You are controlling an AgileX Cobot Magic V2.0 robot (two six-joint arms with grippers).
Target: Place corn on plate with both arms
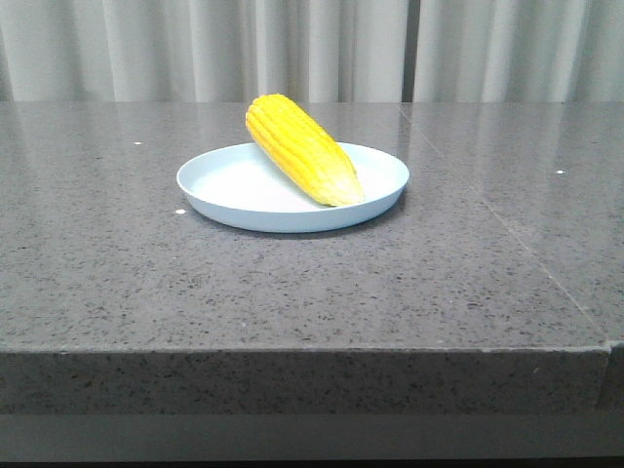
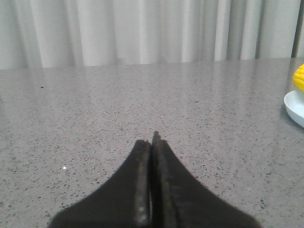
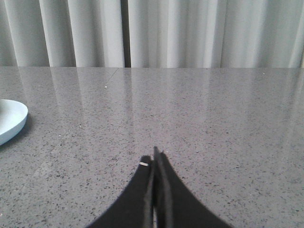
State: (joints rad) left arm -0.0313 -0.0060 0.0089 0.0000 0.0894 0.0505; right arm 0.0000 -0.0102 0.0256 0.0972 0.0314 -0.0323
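1. The front view alone shows the whole scene: the corn [image 1: 300, 148] lies on the plate [image 1: 234, 190], which sits on the grey speckled table [image 1: 292, 283] near the middle of its width and nearer the far edge than the front edge. Neither arm appears in this view.
2. The left wrist view catches only a sliver of the plate [image 2: 295, 107] with a yellow bit of the corn [image 2: 299, 78] above it; the left gripper [image 2: 152, 142] is held well above bare table, well apart from the plate, its two dark fingers pressed together and holding nothing.
3. The right wrist view shows just the plate's rim [image 3: 12, 118], no corn; the right gripper [image 3: 155, 156] is likewise clenched on nothing, fingers meeting at the tips, over bare table well apart from the plate.
4. The corn's long axis runs diagonally: its blunt end rests up on the plate's far rim, toward the far edge of the table, and its paler tapered tip points toward the front-right corner, down in the dish.
5. Pale curtains [image 1: 312, 49] hang behind the far edge.
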